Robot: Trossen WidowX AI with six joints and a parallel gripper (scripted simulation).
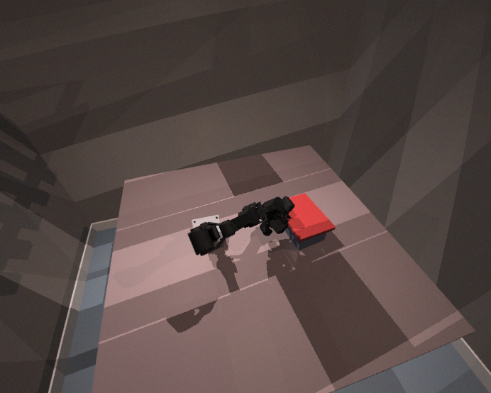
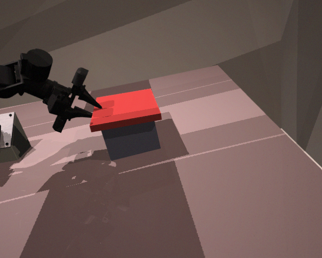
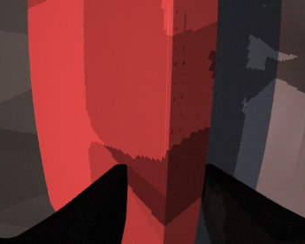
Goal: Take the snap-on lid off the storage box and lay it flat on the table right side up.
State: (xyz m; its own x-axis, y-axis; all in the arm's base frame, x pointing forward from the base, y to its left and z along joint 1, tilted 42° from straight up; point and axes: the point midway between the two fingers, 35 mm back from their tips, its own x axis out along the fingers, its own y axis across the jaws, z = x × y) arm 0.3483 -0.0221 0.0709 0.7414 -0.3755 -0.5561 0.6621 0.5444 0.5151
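The red lid [image 1: 311,213] [image 2: 130,104] [image 3: 122,88] sits on top of the blue-grey storage box [image 1: 309,241] [image 2: 134,143] [image 3: 232,110] and overhangs its walls. The box stands on the pinkish table [image 1: 186,359] [image 2: 252,194]. My gripper [image 1: 286,220] [image 2: 97,111] [image 3: 163,174] reaches the lid from the side facing the arm's base and is shut on the lid's near edge. In the wrist view one finger is over the lid's top face and the other is on the side of the lid's rim and box wall. The lid's underside is hidden.
The arm's base mount [image 1: 205,220] [image 2: 8,130] stands on the table to the left of the box. The arm stretches from it toward the box. The table's far edge lies behind the box, and its right edge runs beyond the box's right side.
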